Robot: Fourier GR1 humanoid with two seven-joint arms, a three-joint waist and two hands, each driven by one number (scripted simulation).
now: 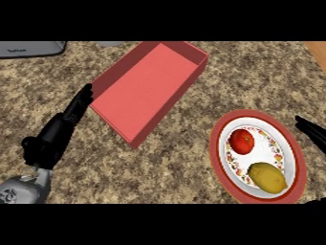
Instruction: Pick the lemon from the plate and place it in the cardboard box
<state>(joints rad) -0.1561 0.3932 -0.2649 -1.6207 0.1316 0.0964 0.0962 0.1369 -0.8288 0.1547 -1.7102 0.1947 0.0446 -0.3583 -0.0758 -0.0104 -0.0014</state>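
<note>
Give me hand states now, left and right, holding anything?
Left hand: open, fingers straight, holding nothing, beside the red box.
Right hand: open, fingers straight, holding nothing, just right of the plate; lemon lies on it.

**Both hands open, nothing held**

Left forearm [20, 189] comes in from the lower edge at about 7 o'clock, grey, angled up toward 1 o'clock. Its black left hand [56, 131] is stretched long, fingers straight and pointing to 1 o'clock, holding nothing. Over at 4 o'clock, the right hand [320, 139] shows at the edge, fingers straight, tips aimed toward 10 o'clock, also holding nothing.
</note>
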